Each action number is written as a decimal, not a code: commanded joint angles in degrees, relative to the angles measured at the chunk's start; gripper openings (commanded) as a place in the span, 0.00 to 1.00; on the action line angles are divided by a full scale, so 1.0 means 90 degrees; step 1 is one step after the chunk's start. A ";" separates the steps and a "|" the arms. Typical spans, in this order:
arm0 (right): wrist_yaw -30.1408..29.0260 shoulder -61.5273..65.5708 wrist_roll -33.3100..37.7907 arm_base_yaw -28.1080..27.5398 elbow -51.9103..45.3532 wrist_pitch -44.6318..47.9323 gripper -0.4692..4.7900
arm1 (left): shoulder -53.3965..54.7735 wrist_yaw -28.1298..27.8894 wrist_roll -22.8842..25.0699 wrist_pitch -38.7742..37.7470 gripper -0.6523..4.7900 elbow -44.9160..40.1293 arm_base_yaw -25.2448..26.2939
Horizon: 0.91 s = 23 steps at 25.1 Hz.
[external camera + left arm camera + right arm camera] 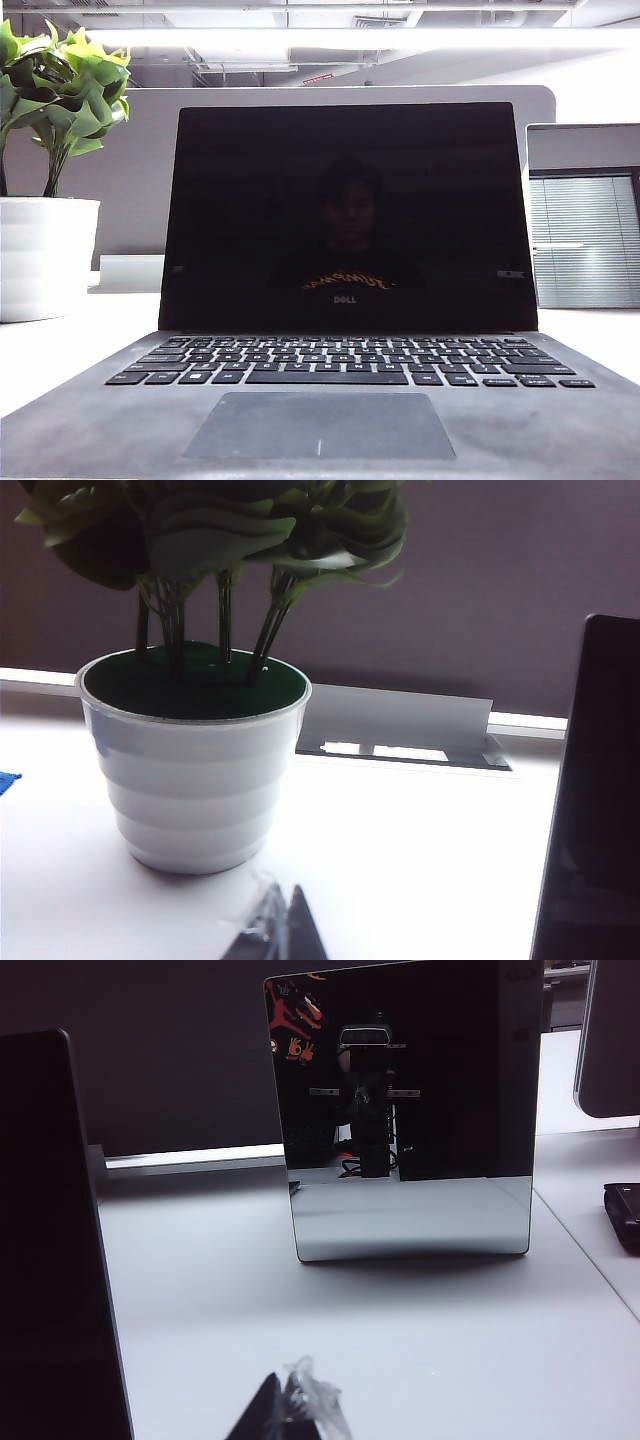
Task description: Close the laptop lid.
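Fingers of the left gripper [275, 930] show only as dark tips at the edge of the left wrist view, over the white counter [420, 850] between the potted plant [195, 770] and the laptop's side edge; they are shut together. Fingers of the right gripper [290, 1410] appear likewise as tips with a clear film on them, shut together, hovering over the counter beside the laptop's other edge, facing the small standing mirror-like screen [410, 1160]. Neither touches anything.

The laptop lid [350, 215] stands fully open, roughly upright, at the centre of the exterior view above the keyboard [350, 362]; closing is not yet begun.

Risks, as judged: both grippers sit well above the counter at the sides, so a rise to the lid's top edge could clip its side bezel or the glossy panel. A push applied off-centre or too low may slide the whole laptop rather than fold the hinge. A wide left swing could topple the plant; a wide right swing, the standing screen.
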 commanded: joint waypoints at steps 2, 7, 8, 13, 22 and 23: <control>0.0015 -0.0002 0.0005 0.0007 -0.0010 0.0148 0.09 | 0.0007 -0.0002 0.0000 0.0070 0.11 0.0007 0.0017; 0.0007 -0.0002 0.0005 0.0010 -0.0010 0.0151 0.09 | 0.0007 -0.0002 -0.0002 0.0068 0.11 0.0007 0.0017; 0.0010 -0.0002 0.0005 0.0010 -0.0010 0.0153 0.09 | 0.0007 -0.0029 -0.0002 0.0189 0.11 0.0007 0.0017; 0.0012 -0.0002 0.0313 0.0010 0.0019 0.0682 0.09 | 0.0007 -0.0197 -0.0911 0.0967 0.11 0.0022 0.0017; 0.0313 0.1562 0.0474 0.0012 0.1472 0.1124 0.09 | 0.1168 -0.0170 -0.1171 0.1042 0.11 0.1190 0.0015; 0.0250 0.1948 0.0474 0.0012 0.1617 0.1173 0.09 | 0.1530 -0.0131 -0.1197 0.1185 0.11 0.1345 0.0015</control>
